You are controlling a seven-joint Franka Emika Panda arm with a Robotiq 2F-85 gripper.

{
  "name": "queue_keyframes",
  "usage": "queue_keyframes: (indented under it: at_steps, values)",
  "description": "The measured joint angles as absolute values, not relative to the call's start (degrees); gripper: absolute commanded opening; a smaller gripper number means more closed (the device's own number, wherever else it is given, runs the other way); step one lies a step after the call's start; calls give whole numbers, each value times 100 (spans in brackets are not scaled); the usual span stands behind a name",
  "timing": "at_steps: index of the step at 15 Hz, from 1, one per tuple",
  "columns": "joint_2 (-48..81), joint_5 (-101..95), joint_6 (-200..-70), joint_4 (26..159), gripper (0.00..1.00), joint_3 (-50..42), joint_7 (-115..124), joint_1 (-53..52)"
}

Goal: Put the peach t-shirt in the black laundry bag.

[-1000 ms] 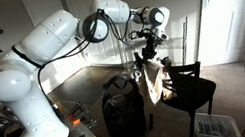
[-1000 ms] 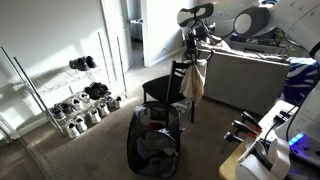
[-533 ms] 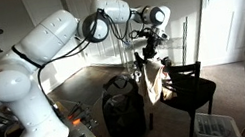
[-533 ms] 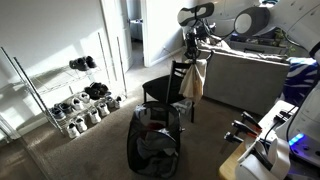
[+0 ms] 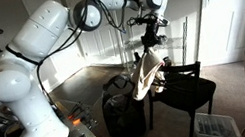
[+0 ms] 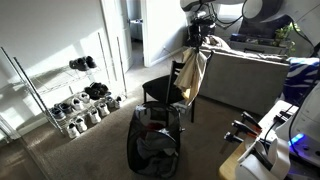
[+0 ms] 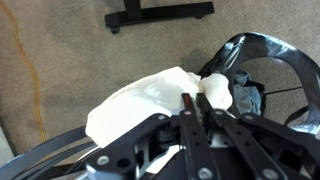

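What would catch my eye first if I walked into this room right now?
The big white robot arm arches up from the lower corner in an exterior view, and its gripper holds a limp peach t-shirt dangling beside the black chair. Nearby on the floor stands the open black laundry bag, and rows of shoes line the sunlit wall.
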State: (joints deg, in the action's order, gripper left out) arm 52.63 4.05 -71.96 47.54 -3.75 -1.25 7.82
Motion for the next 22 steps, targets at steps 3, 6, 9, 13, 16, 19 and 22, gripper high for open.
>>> queue_keyframes:
  at_steps: [3, 6, 9, 13, 16, 19, 22]
  values:
    - [4597, 155, -7246, 5331, 2, -368, -911, 730]
    - [3903, -74, -7255, 5966, 2, -314, -1571, 581]
    - [3236, -312, -7253, 6670, 2, -166, -1999, 302]
    - [2479, -755, -7255, 7698, 2, 214, -2040, -247]
    - [2014, -1136, -7278, 8498, 2, 500, -2022, -640]
    - [1619, -1393, -7345, 9193, 2, 709, -2021, -857]
    - [1328, -1477, -7393, 9689, 2, 812, -2020, -918]
